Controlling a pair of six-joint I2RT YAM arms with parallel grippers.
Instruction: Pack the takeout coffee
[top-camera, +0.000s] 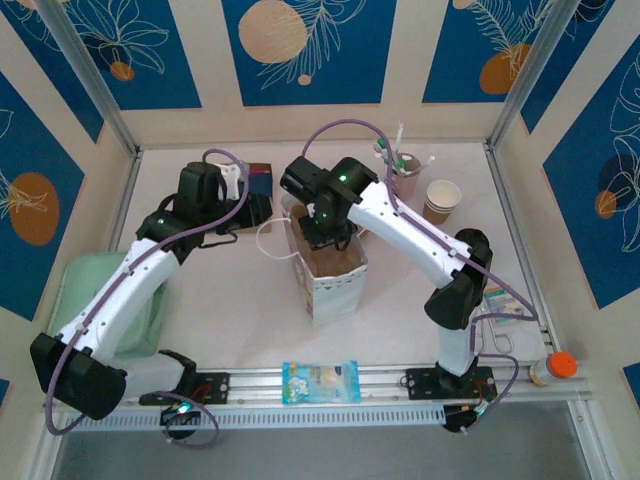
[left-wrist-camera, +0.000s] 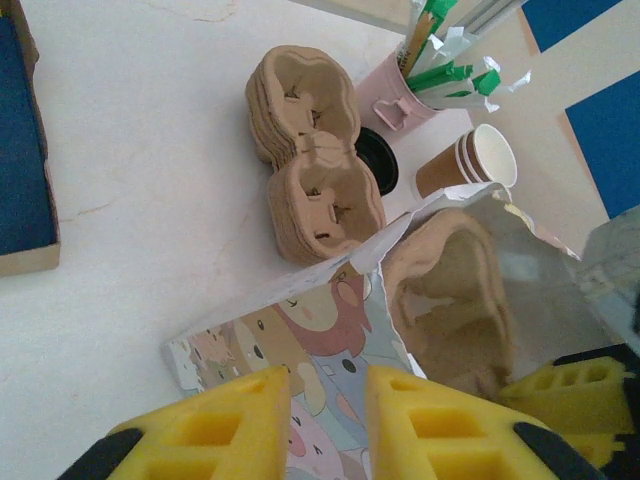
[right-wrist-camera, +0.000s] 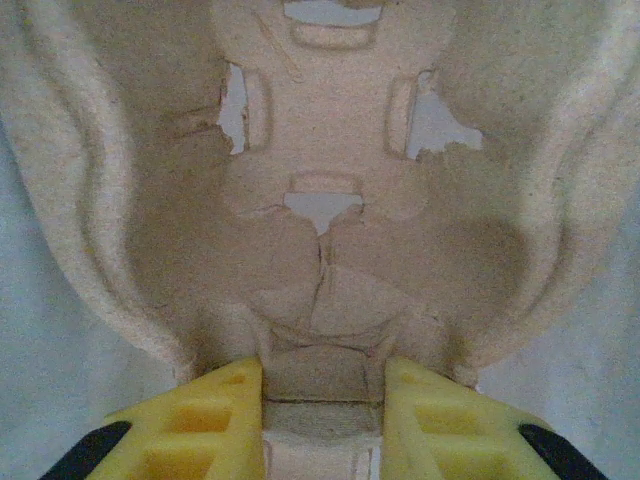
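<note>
The takeout coffee is out of view. A cartoon-printed paper bag (top-camera: 335, 290) (left-wrist-camera: 300, 340) stands open mid-table. My right gripper (top-camera: 325, 235) (right-wrist-camera: 323, 370) reaches down into it, shut on the centre ridge of a pulp cup carrier (right-wrist-camera: 320, 150) (left-wrist-camera: 450, 290) that sits inside the bag. My left gripper (top-camera: 258, 212) (left-wrist-camera: 328, 375) hovers at the bag's left side. Its jaws are a little apart, with the bag's printed wall showing behind the gap and nothing pinched.
A stack of pulp carriers (left-wrist-camera: 310, 150) and a black lid (left-wrist-camera: 378, 160) lie behind the bag. A pink cup of stirrers (top-camera: 405, 175) and nested brown cups (top-camera: 442, 200) stand at back right. A green bin (top-camera: 80, 290) sits left, a blue packet (top-camera: 320, 382) near front.
</note>
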